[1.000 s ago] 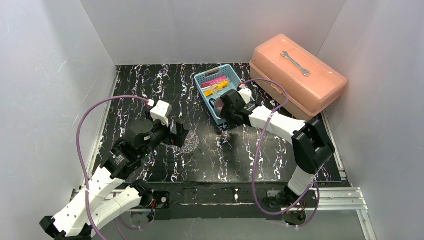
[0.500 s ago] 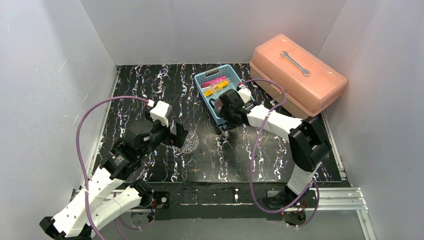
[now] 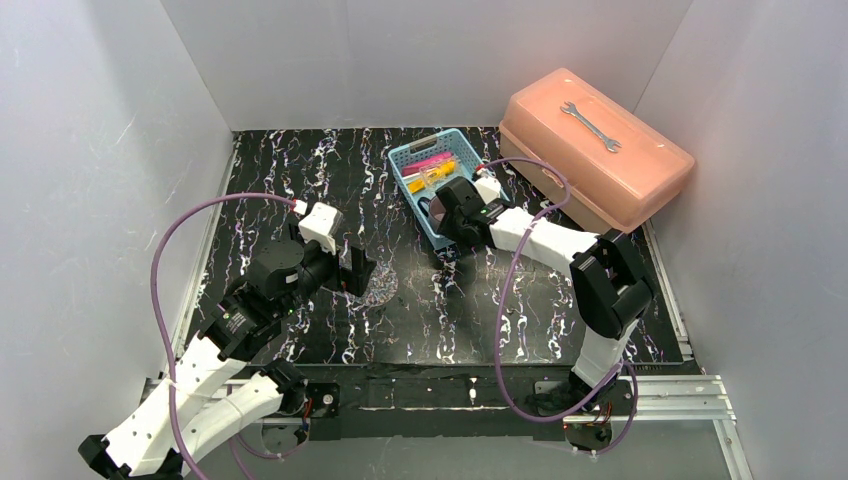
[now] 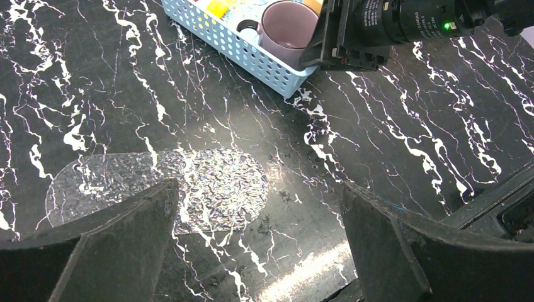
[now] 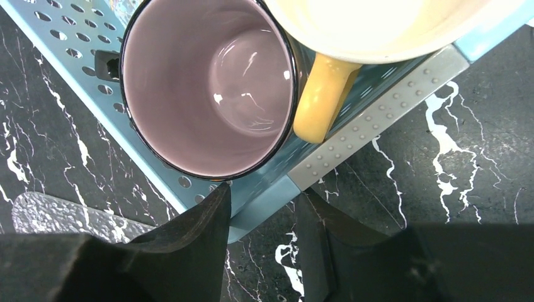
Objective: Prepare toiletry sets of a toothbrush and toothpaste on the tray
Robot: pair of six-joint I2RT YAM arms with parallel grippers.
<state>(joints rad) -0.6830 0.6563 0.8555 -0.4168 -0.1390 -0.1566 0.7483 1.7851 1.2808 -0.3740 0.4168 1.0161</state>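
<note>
Judging from the layout, taking hold of the basket. Best to leave the left gripper point(image 4: 258, 192) parked, spread wide and empty, well above the clear tray point(image 4: 157, 189), flat at mid-table with nothing yet on it, left of and nearer than the blue basket point(image 4: 239, 50). Better to close the right gripper point(image 5: 261, 201), parted narrowly and holding nothing over the basket's near corner, on the rim there. Hard to pick out any toothbrush among the tubes. Cut off in the right wrist view, everything beyond the cups. Hidden under the right wrist from above, most of the purple cup.
</note>
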